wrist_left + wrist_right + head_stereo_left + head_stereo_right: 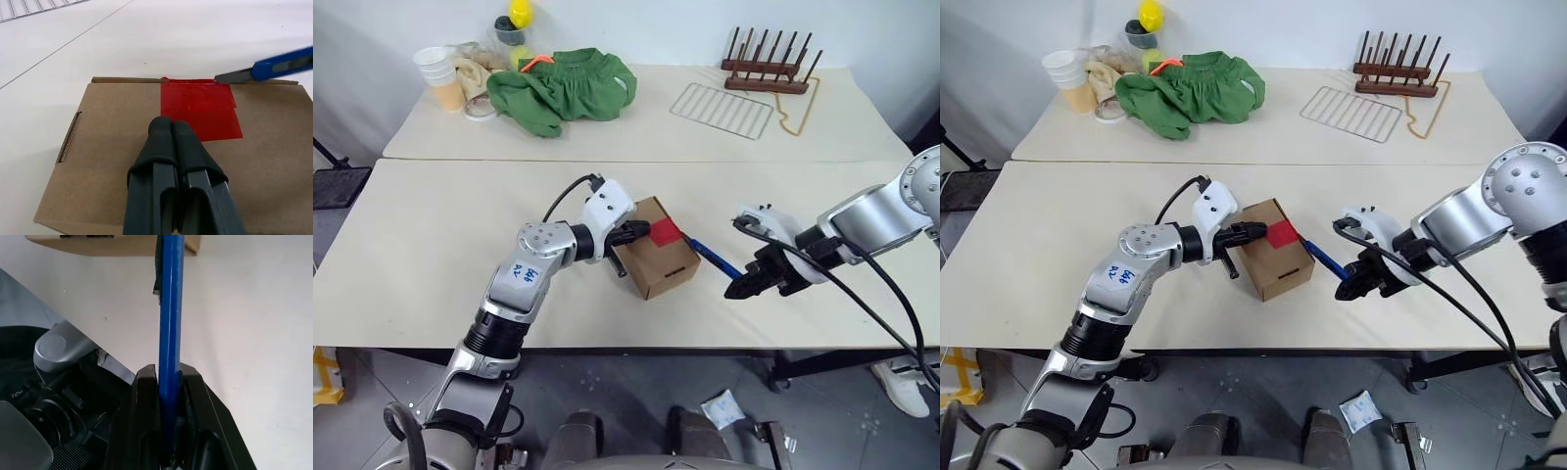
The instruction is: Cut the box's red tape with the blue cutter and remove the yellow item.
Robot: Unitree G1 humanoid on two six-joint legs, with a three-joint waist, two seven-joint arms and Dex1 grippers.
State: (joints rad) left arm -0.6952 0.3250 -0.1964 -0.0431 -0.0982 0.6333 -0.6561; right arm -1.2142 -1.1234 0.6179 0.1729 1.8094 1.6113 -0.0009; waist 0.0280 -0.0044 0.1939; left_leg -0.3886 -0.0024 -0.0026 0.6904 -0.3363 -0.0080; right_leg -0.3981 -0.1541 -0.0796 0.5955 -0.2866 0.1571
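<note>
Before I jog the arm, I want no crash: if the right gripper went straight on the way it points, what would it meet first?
Probably the box. The right gripper holds the blue cutter aimed at it, blade tip already at the red tape on the box's edge. Exact contact is hard to judge.

Closed brown box (656, 257) on white table, red tape (666, 232) on top, blue cutter (713, 257) tip at tape's edge

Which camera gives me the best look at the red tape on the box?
The left wrist view: the red tape lies face-on across the box, with the blue cutter tip at its far edge. Both eye views show it as a small patch on the box top. The right wrist view catches the box's edge, not the tape.
</note>
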